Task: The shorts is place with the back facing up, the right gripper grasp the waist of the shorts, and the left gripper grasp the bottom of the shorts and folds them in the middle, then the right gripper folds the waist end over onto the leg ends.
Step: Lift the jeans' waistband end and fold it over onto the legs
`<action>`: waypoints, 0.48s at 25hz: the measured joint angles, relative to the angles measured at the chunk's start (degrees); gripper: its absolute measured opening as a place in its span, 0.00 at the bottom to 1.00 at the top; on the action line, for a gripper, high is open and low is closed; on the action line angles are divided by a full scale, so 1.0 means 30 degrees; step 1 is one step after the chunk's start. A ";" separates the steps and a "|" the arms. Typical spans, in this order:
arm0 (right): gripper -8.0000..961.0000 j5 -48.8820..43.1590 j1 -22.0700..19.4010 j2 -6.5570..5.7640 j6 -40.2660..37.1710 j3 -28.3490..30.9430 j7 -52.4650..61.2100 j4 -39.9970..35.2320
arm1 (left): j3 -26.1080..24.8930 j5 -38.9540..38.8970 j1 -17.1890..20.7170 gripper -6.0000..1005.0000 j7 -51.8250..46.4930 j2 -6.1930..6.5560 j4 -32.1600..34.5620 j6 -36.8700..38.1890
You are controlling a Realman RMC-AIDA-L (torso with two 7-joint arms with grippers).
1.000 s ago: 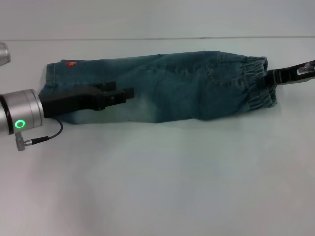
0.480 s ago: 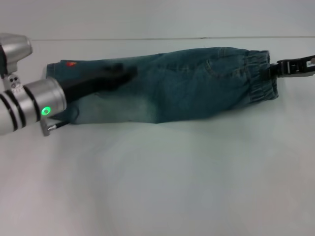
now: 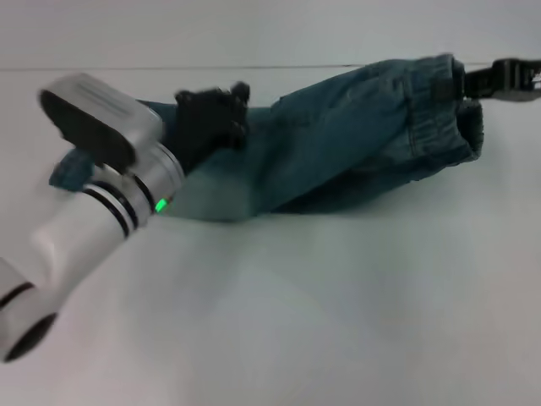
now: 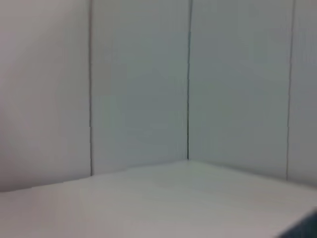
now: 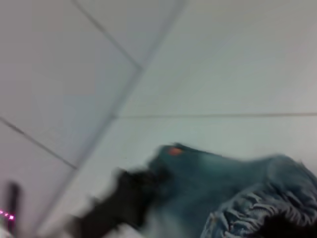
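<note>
Shorts [image 3: 338, 135] on tabletop [image 3: 338, 321], already folded lengthwise; R claw [image 3: 473, 83] pinching waist, lifted off surface; L claw [image 3: 215, 114] on leg end, can't tell if spread; left to do: waist over onto legs.

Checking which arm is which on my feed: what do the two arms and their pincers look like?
The left arm is white and silver, with black rings and a small green light by the wrist, a grey box with a dark face mounted on it, and a black left pincer. Of the right arm only the black right pincer shows, with a pale marking near the picture's edge.
</note>
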 joint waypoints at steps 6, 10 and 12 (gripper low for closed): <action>0.12 0.1620 -0.0048 -0.0072 -0.1591 0.0810 0.0333 -0.1373 | -0.1299 0.0040 -0.0805 0.03 0.3823 0.0001 -0.2811 -0.1202; 0.12 0.2411 0.0136 -0.0198 -0.1824 0.0851 0.0649 -0.1974 | -0.1394 0.0754 -0.1048 0.02 0.3889 0.0002 -0.3820 -0.1406; 0.12 0.2847 0.0308 -0.0286 -0.1945 0.0770 0.0716 -0.2014 | -0.1613 0.1251 -0.1201 0.02 0.3840 0.0003 -0.4350 -0.1408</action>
